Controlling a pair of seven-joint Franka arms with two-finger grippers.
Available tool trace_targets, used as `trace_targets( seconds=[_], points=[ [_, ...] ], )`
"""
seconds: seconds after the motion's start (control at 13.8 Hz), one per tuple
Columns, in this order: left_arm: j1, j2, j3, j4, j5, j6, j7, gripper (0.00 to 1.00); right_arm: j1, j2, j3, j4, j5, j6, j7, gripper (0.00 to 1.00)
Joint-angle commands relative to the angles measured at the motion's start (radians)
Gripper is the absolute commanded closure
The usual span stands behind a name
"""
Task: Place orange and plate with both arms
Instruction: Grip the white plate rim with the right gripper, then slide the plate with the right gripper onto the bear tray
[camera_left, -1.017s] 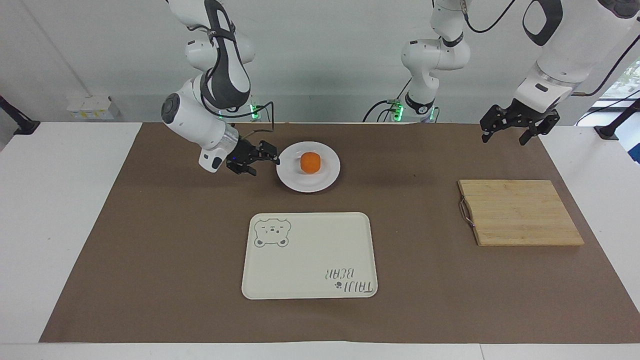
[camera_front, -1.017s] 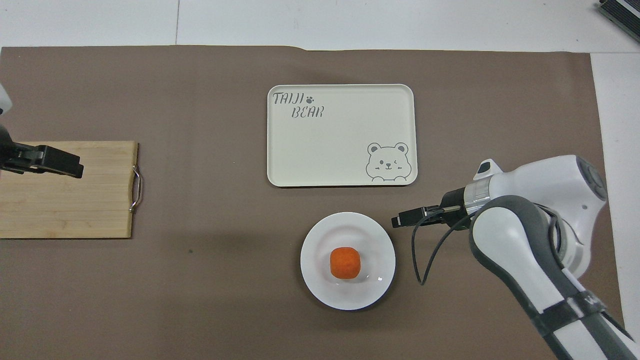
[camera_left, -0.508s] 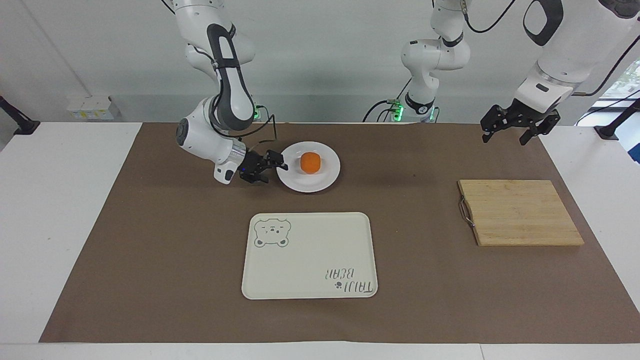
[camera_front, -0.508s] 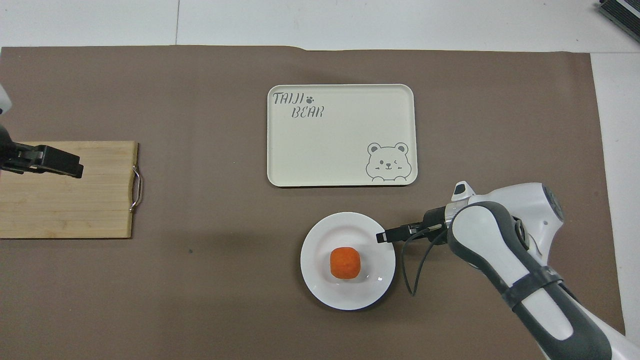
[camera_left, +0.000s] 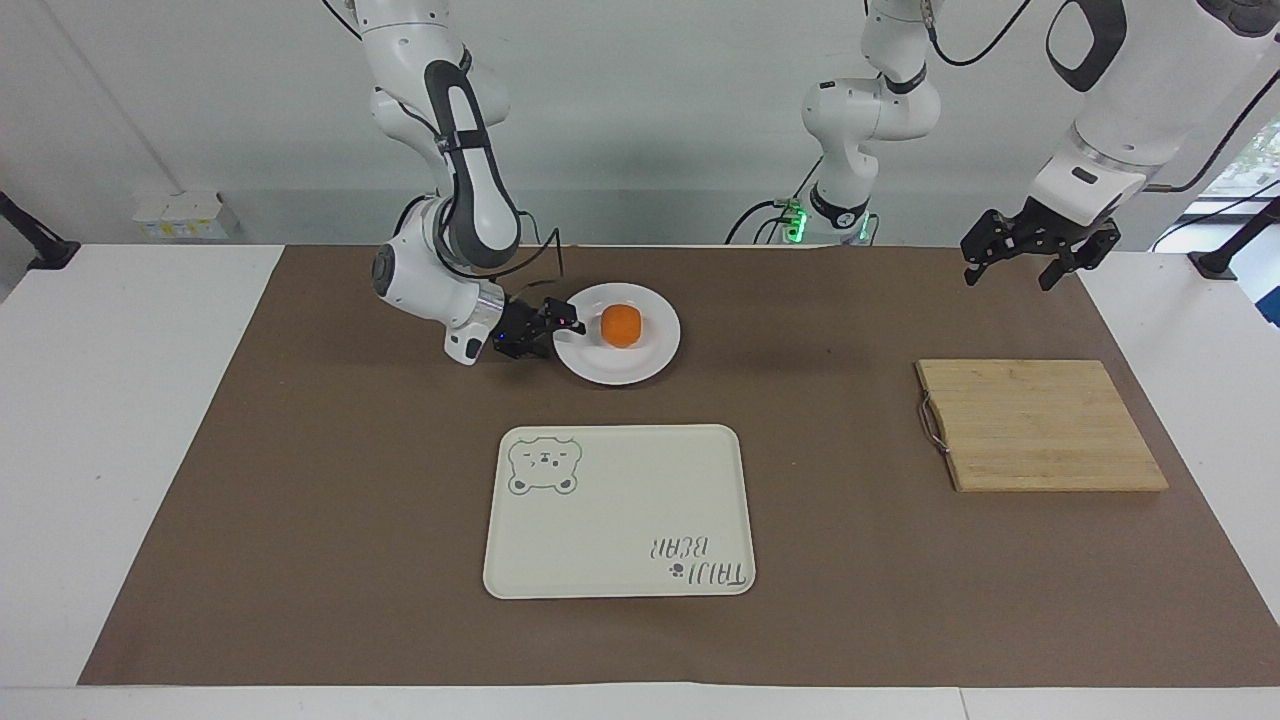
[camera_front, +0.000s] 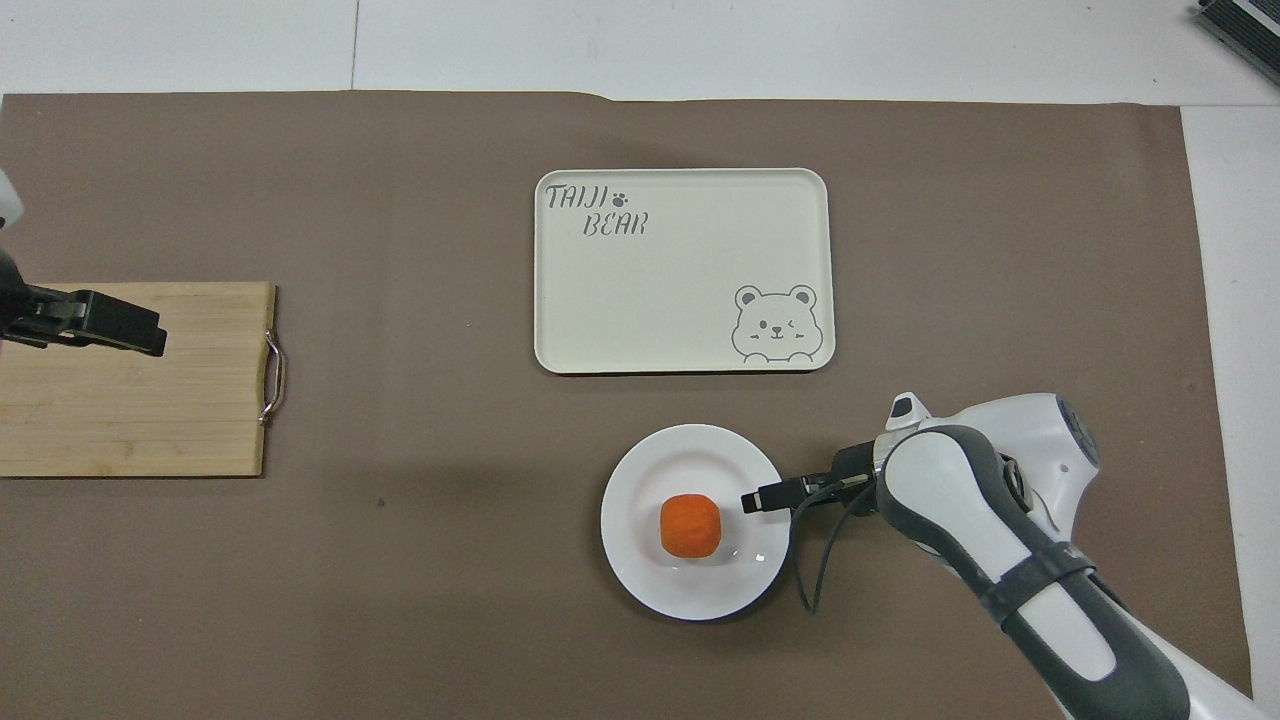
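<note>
Nearest the robots, the plate (camera_left: 617, 361) (camera_front: 690, 590) is sitting flat on the brown mat (camera_left: 300, 480), and the orange (camera_left: 621, 325) (camera_front: 690, 525) is resting in the middle of its well; being round, the fruit is showing no long axis. The right gripper (camera_left: 560, 322) (camera_front: 765, 498) is lying low and level at the plate's rim on the side toward the right arm's end of the table, its tips reaching over the rim and pointing at the orange; its fingers are standing apart, not clamping the rim.

Farther from the robots, the cream tray (camera_left: 620, 590) (camera_front: 680, 365) is lying with nothing in it, showing a bear drawing and the words "TAIJI BEAR".

The left gripper (camera_left: 1035, 255) (camera_front: 95, 322) is waiting in the air over the wooden cutting board (camera_left: 1040, 425) (camera_front: 130, 420), fingers spread and holding nothing.
</note>
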Motion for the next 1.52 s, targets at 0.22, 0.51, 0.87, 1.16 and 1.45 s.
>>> trace_targets(
  seconds=[0.22, 0.51, 0.87, 1.16, 1.45],
  points=[
    [0.01, -0.005, -0.008, 0.007, 0.014, -0.012, 0.003, 0.0, 0.003, -0.011, 0.001, -0.025, 0.04, 0.015, -0.03, 0.87],
    [0.01, -0.005, -0.008, 0.009, 0.014, -0.012, 0.003, 0.0, 0.003, -0.008, 0.001, -0.024, 0.04, 0.013, -0.002, 1.0],
    [0.01, -0.005, -0.008, 0.009, 0.014, -0.012, 0.003, 0.0, 0.0, 0.001, 0.001, 0.001, 0.078, -0.001, -0.059, 1.0],
    [0.01, -0.005, -0.008, 0.009, 0.014, -0.012, 0.003, 0.0, 0.0, 0.026, 0.002, 0.051, 0.12, -0.016, -0.143, 1.0],
    [0.01, -0.005, -0.008, 0.009, 0.014, -0.012, 0.003, 0.0, -0.021, 0.053, 0.001, 0.129, 0.121, -0.077, -0.134, 1.0]
  ],
)
